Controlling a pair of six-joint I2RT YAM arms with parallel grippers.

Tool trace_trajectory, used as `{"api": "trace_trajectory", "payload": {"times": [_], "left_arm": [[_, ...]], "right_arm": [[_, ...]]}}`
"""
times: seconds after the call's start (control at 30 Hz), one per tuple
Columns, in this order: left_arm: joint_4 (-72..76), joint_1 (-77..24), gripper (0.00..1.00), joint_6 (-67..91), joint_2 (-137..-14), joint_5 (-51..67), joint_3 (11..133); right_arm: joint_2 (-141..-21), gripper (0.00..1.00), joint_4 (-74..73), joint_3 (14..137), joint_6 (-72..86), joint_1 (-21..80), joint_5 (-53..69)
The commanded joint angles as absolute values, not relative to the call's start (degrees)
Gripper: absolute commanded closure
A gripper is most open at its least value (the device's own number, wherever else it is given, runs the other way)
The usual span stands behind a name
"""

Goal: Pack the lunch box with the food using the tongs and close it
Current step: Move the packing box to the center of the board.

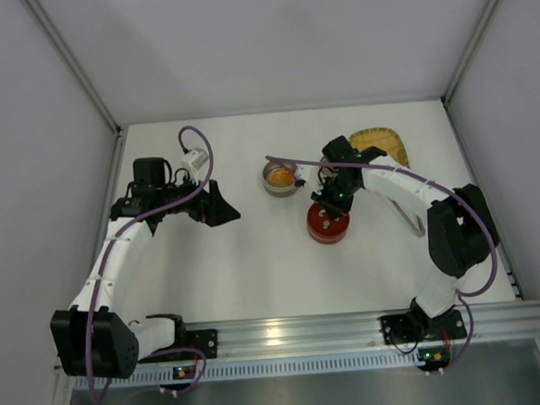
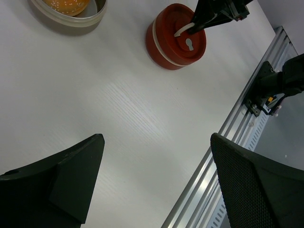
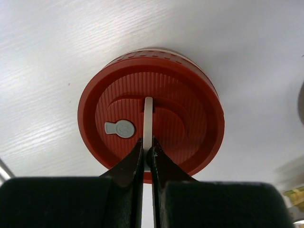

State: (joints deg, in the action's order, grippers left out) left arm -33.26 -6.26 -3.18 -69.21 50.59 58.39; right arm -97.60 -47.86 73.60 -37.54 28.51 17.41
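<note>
right gripper (image 3: 147, 145) pinching red lid's (image 3: 190, 118) white strap (image 3: 148, 111), left gripper (image 2: 154, 142) wide open, empty, above table's left half

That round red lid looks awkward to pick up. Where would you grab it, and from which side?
Probably by the thin white strap rising from the top of the red lid, coming from above. The lid lies flat and looks wide for the fingers, while the strap is narrow enough to pinch. The right gripper is shut on it that way.
</note>
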Motion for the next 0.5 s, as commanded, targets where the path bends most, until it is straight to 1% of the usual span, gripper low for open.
{"api": "trace_trajectory", "payload": {"times": [0.0,0.17,0.47], "left_arm": [[-33.14,-5.8,0.02,-3.87,-67.59,50.98,59.41],[-31.47,-5.8,0.02,-2.64,-68.03,51.5,58.63],[-30.94,-5.8,0.02,-2.55,-68.03,51.42,58.62]], "right_arm": [[-95.28,1.0,-58.88,73.74,-38.5,29.53,18.54],[-92.47,1.0,-58.89,74.36,-37.79,29.53,21.09],[-91.93,1.0,-57.83,73.39,-37.71,29.53,23.03]]}}
